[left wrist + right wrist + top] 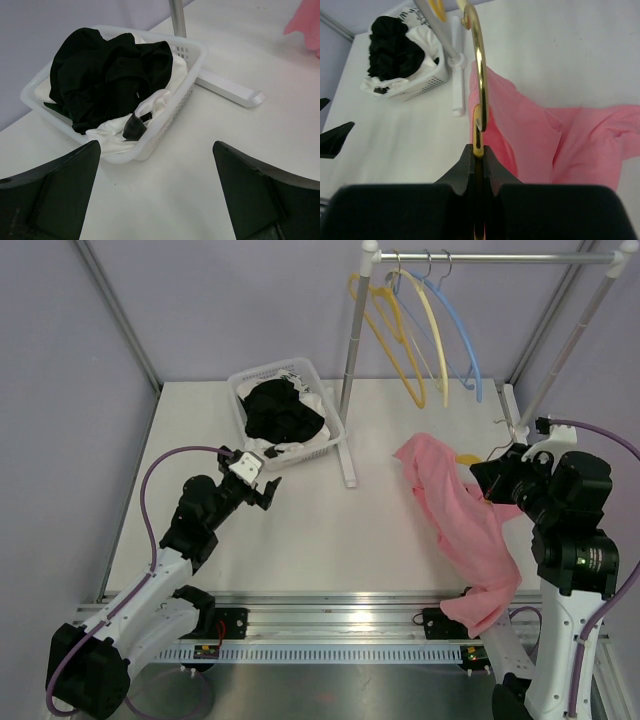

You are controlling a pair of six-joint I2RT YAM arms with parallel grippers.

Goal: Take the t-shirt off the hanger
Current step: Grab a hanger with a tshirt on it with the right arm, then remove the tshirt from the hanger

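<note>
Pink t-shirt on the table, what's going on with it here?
The right gripper is shut on a yellow hanger beside the pink t-shirt, which sprawls across the table and droops over its near edge. Whether the shirt is fully off the hanger isn't clear. The left gripper hangs open near the white basket, holding nothing.

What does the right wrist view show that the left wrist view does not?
Only the right wrist: the right gripper shut on the hanger, and most of the pink t-shirt. Only the left wrist: the left gripper wide open, close up. Both: the basket of black and white clothes, the rack post, and at least an edge of the t-shirt.
</note>
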